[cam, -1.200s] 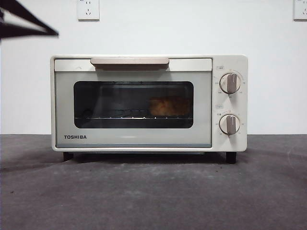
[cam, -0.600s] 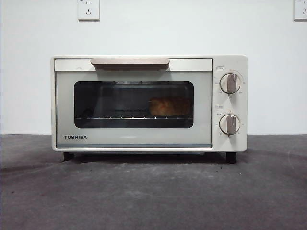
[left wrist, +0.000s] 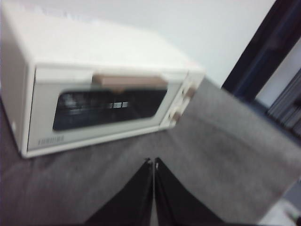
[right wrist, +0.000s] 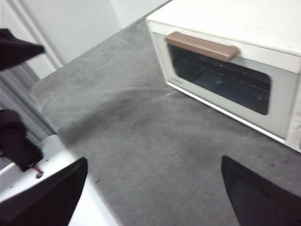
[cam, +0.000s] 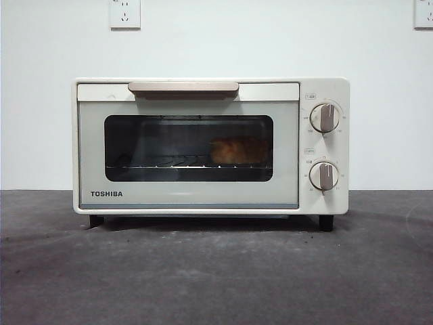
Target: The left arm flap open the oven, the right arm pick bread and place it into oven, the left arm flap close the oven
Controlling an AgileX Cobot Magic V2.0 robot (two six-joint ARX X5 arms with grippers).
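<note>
- Oven (cam: 210,145): cream-white, standing on black feet on the grey table (cam: 216,277), facing the front view squarely. Its door (cam: 188,152) is shut flush against the body, with the beige handle (cam: 183,88) running along the door's upper edge.
- Bread (cam: 237,150): golden-orange roll seen through the dark glass window, resting on the wire rack (cam: 162,164) inside the oven, toward the side nearer the knobs.
- Knobs (cam: 325,117): two beige dials, one above the other, on the panel beside the door.
- Left gripper (left wrist: 153,162): its two black jaws meet tip to tip, pressed together with nothing between them; it hangs above the bare table, apart from the oven front. The left wrist view is blurred.
- Right gripper (right wrist: 153,188): jaws spread wide, each showing only at a lower corner of the right wrist view, nothing between them; it is over the table, well apart from the oven.
- Wall outlets (cam: 124,13): white, on the wall behind the oven.
</note>
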